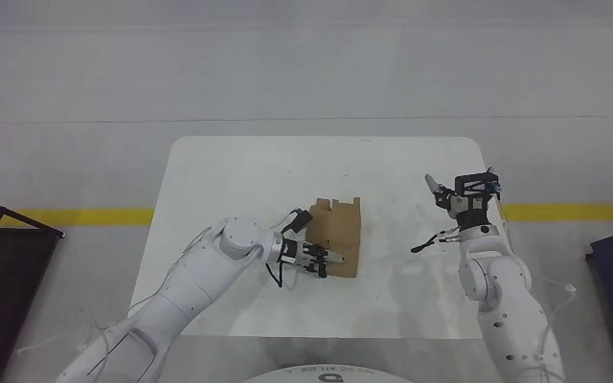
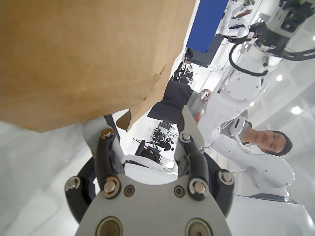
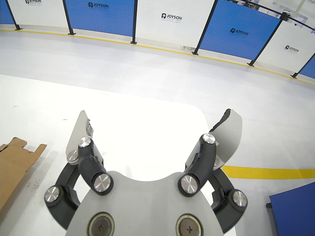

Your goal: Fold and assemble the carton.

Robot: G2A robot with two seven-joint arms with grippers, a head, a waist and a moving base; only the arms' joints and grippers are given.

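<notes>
A brown cardboard carton stands partly folded near the middle of the white table. My left gripper sits at its near left corner. In the left wrist view the carton hangs close overhead. The left gripper is open, with a torn carton corner between the jaws; one finger lies against the cardboard and the other finger is clear of it. My right gripper is open and empty near the table's right side, apart from the carton. Its own view shows the right gripper over bare table.
The table's rounded far right corner lies just beyond the right gripper. White and blue fence panels stand across the floor behind. A blue panel stands on the floor by the table's right side. The table's far strip is bare.
</notes>
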